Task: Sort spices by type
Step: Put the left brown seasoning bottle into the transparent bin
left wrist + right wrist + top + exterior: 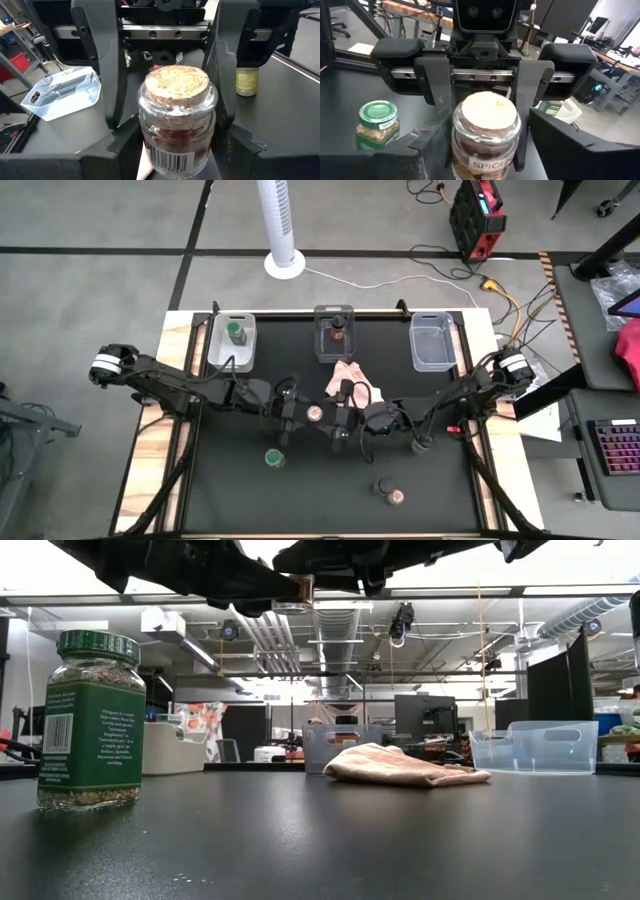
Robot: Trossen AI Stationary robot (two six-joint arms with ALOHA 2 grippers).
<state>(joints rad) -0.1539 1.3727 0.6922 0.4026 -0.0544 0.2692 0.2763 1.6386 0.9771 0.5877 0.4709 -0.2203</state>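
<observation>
A small glass spice jar [314,413] with a pinkish-tan cork lid hangs in the air at the table's middle, between my two grippers. It shows high in the low view [295,590]. My left gripper [300,414] comes from the table's left and is open around it. My right gripper [335,418] faces it from the right, shut on it. My left gripper's fingers stand on either side of the jar, with a gap showing on one side. A green-lidded jar [275,458] stands upright on the table nearer the near edge. My right gripper pinches the jar's glass body [487,135], below the lid, between its two fingers [442,92]. The fingers come level from the table's right, one on each side of the jar. The jar stands upright in the hold, lifted clear of the table.
Three clear bins line the far edge. The left bin [215,352] holds a green-lidded jar, the middle bin [322,352] a dark-lidded jar, and the right bin [433,355] shows no jar. A pink cloth [350,380] lies behind the grippers. More jars [390,492] stand near the near edge.
</observation>
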